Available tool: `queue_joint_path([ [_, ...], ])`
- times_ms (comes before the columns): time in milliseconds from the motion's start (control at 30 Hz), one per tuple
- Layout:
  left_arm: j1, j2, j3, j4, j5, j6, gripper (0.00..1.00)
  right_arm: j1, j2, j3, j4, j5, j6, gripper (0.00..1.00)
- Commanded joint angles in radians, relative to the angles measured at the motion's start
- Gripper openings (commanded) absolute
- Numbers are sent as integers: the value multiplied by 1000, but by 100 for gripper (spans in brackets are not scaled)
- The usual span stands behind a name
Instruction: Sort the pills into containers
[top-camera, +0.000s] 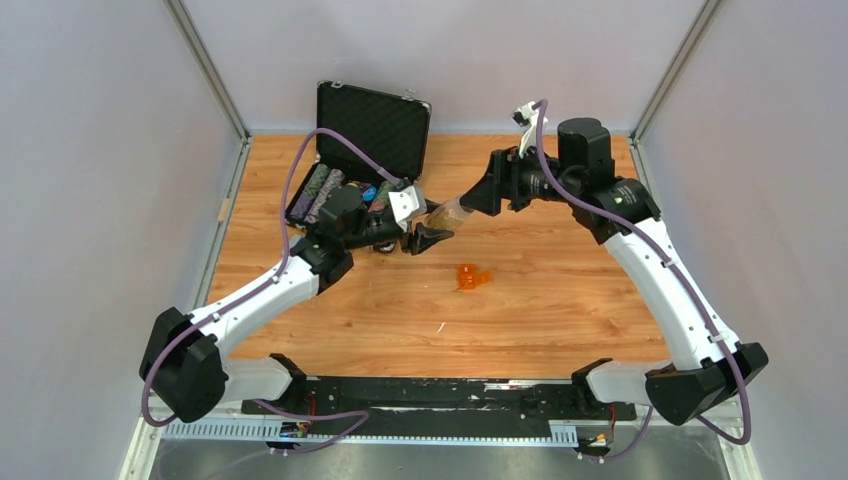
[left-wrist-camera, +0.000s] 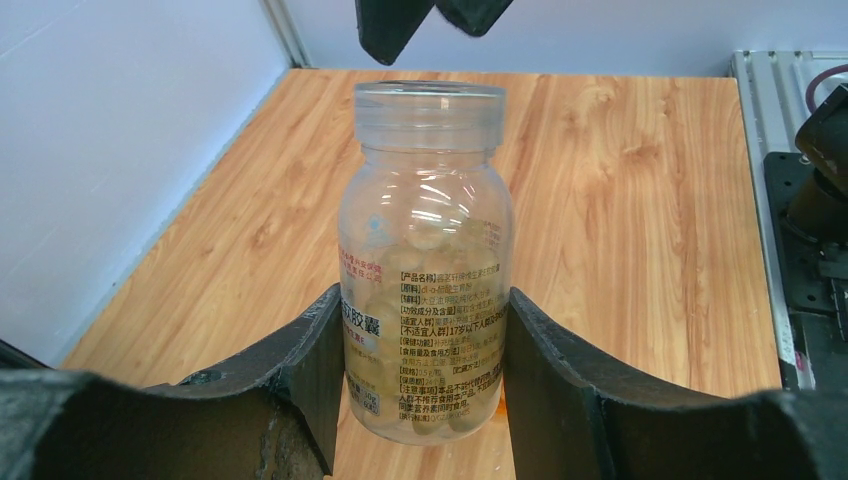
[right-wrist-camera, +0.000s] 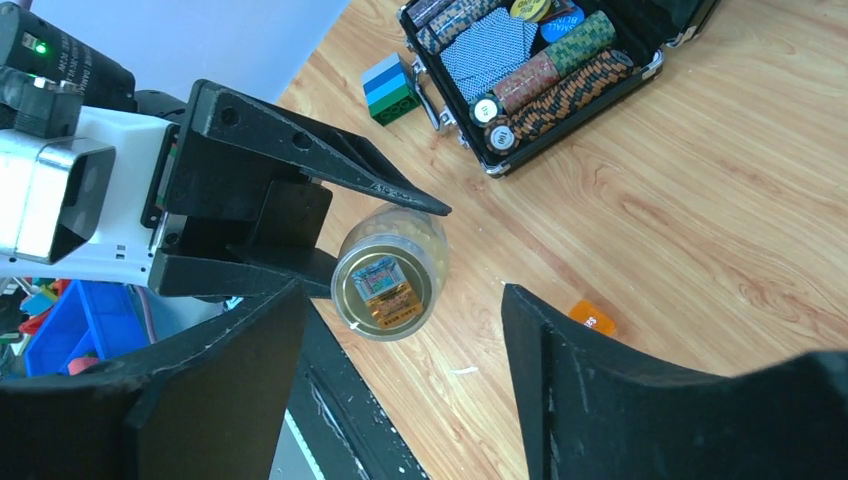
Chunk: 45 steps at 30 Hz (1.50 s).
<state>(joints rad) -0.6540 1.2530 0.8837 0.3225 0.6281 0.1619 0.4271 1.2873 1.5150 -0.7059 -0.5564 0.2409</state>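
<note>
A translucent pill bottle (left-wrist-camera: 425, 260) full of pale capsules is held off the table, my left gripper (left-wrist-camera: 425, 300) shut on its lower body. In the top view the bottle (top-camera: 452, 213) lies nearly level, with its cap toward my right gripper (top-camera: 476, 199). The right gripper (right-wrist-camera: 405, 300) is open, its jaws wide and just short of the bottle's capped end (right-wrist-camera: 388, 283), touching nothing. Its fingertips (left-wrist-camera: 385, 25) show above the cap. The small orange containers (top-camera: 470, 277) sit on the wood below the bottle, partly hidden behind a right finger (right-wrist-camera: 592, 318).
An open black case (top-camera: 350, 170) with rows of striped chips (right-wrist-camera: 540, 60) stands at the back left. A blue-green block (right-wrist-camera: 390, 88) lies beside it. A white scrap (top-camera: 439, 327) lies on the wood. Grey walls enclose the table.
</note>
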Motion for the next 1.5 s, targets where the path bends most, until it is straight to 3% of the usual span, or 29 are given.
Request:
queue_joint_path([
  [0, -1, -44, 37, 31, 28, 4, 0, -7, 13, -3, 18, -39, -20, 66],
  [133, -2, -48, 37, 37, 28, 0, 0, -6, 19, -9, 17, -67, -20, 52],
  [400, -1, -56, 35, 45, 27, -4, 0, -7, 25, 2, 8, -64, -17, 49],
  [467, -1, -56, 34, 46, 26, -3, 0, -7, 25, 19, -2, -44, -8, 53],
  [567, -1, -55, 33, 43, 24, -1, 0, -8, 19, 51, -13, -13, 12, 72],
  [633, -1, -55, 30, 40, 25, -1, 0, -8, 13, 66, -12, -8, 21, 79],
  [867, -1, -58, 29, 36, 38, -5, 0, -7, 9, 50, -21, -136, -40, 85],
  [933, -1, -58, 31, 36, 51, -7, 0, 3, 18, 56, -51, -185, -98, 84],
  [1067, -1, -59, 34, 39, 69, -9, 0, 38, 41, 101, -115, -141, -187, 81],
  [1467, -1, -63, 35, 42, 77, -15, 0, 54, 88, 142, -132, -96, -174, 51],
])
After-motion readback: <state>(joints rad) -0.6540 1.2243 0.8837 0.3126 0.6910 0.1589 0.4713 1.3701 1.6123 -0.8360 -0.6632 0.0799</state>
